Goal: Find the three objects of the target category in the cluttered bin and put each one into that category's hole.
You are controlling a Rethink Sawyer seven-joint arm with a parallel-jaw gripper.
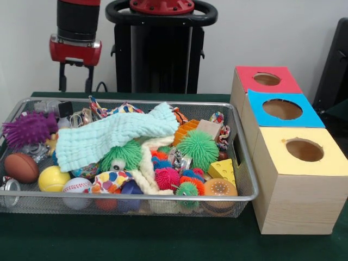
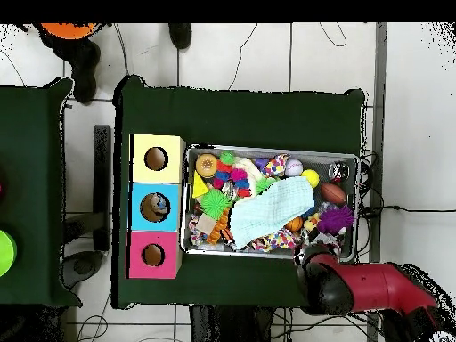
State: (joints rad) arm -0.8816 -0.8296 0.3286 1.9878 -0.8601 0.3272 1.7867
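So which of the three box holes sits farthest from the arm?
The yellow-topped box's hole; the red and blue holes lie closer to the arm.

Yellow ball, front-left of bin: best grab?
Take the yellow ball from straight above, fingers across its middle. It is round, its top is bare, and the brown football and baseball crowd its sides, with the bin's wire wall in front.
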